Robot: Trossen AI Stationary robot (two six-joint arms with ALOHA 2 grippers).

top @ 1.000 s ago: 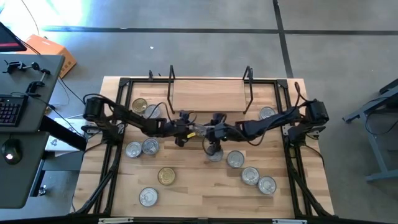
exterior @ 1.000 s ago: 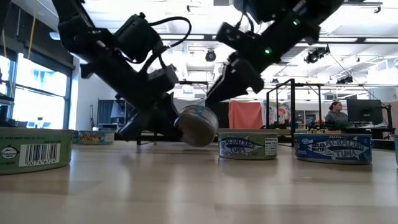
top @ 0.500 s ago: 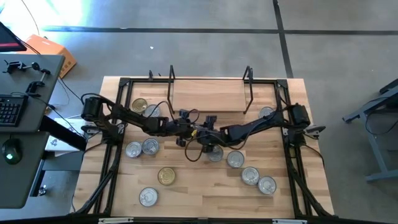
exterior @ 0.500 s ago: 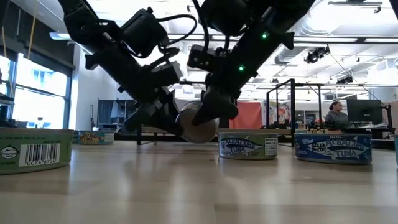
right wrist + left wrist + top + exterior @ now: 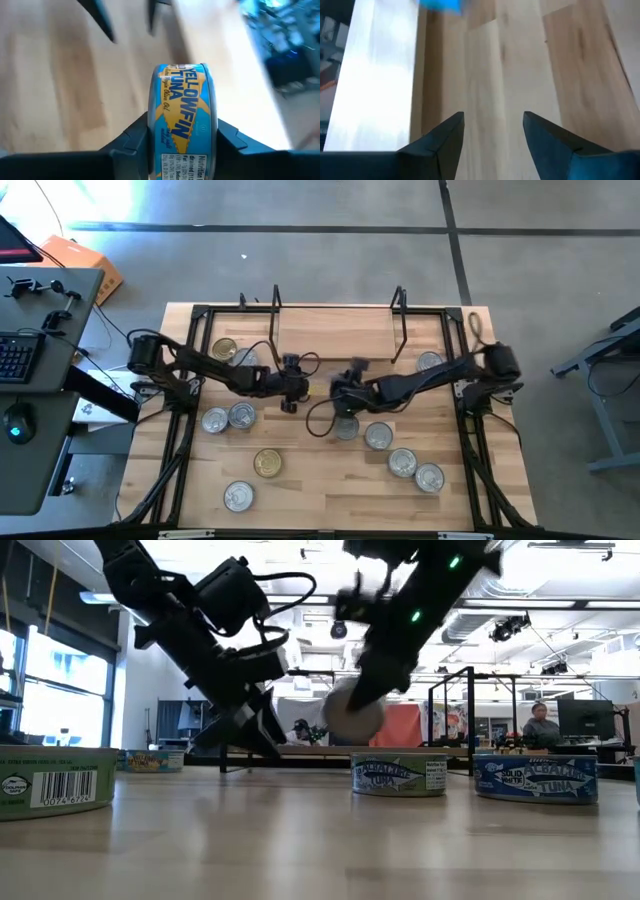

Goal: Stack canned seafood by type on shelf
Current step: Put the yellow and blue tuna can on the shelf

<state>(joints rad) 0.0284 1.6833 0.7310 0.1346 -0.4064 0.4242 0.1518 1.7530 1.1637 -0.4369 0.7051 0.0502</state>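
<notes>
The wooden table [image 5: 330,480] stands in the lower middle of the high view, its black frame running along the edges. At its far edge stands the shelf [image 5: 335,332], a light-wood board between 2 black wire end frames, with no tin on the board.

The 2 dark arms reach in from opposite sides and nearly meet at mid-table, just in front of the shelf. The right gripper [image 5: 182,137] is clamped on a yellowfin tuna tin [image 5: 183,117], which stands on edge between the 2 fingers, blue-and-yellow label outward; in the low view the same tin [image 5: 353,708] hangs clear above the tabletop. The left gripper [image 5: 493,127] sits just beside it toward the left, its fingers apart with only bare wood between them, holding nothing.

The other tins lie flat on the table. To the left of the shelf, a gold-lidded tin [image 5: 225,349] lies with a silver one touching it. Below the left arm, 2 silver tins [image 5: 228,418] sit side by side. Nearer the front edge lie a second gold-lidded tin [image 5: 267,464] and a silver tin [image 5: 239,496]. On the right, 4 silver tins [image 5: 390,450] run diagonally toward the front. 1 more silver tin [image 5: 429,362] lies just right of the shelf.
</notes>
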